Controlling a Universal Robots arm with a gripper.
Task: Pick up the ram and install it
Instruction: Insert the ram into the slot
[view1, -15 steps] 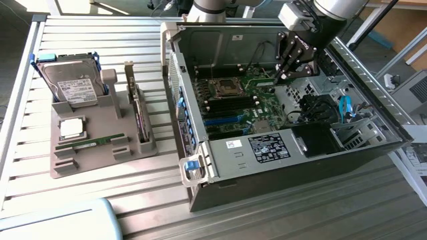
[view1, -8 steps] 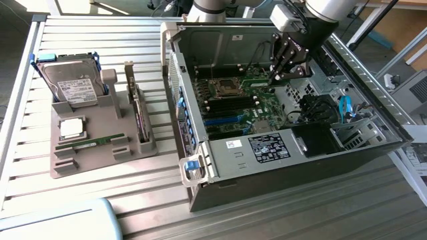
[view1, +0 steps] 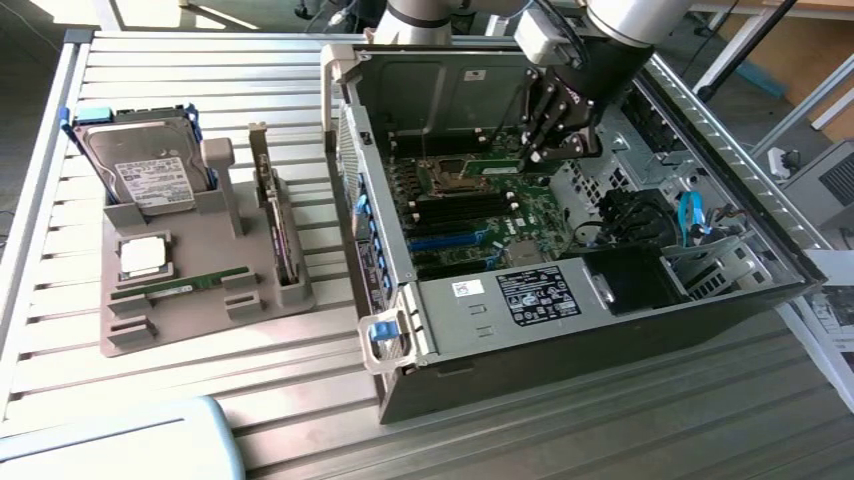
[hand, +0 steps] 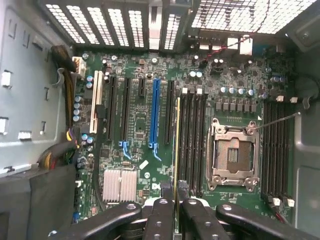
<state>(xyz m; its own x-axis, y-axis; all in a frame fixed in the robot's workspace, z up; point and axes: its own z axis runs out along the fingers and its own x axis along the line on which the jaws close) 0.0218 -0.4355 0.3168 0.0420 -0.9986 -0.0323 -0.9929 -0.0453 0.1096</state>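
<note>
Exterior view: an open computer case (view1: 534, 310) lies on a slatted metal table (view1: 187, 80) with its motherboard (view1: 467, 215) facing up; the arm reaches down into the case, and the gripper (view1: 545, 150) hangs above the board near the case's back wall. The fingers are closed on the ram (view1: 491, 163), a thin green stick held level and on edge above the board, clear of the case walls. Toward the exterior view's left stands a grey holder tray (view1: 200, 300) (well apart from the gripper) carrying a hard drive (view1: 147, 170), an upright expansion card (view1: 278, 225), a silver processor chip (view1: 143, 255) and a second memory stick (view1: 180, 283).

Wrist view: the ram (hand: 177, 145) appears edge-on as a narrow line pinched between the two fingertips (hand: 166, 191); it runs parallel to, and just beside, the bank of black memory slots (hand: 194, 145), which adjoins the empty processor socket (hand: 234, 155); whether the stick touches a slot cannot be told.
</note>
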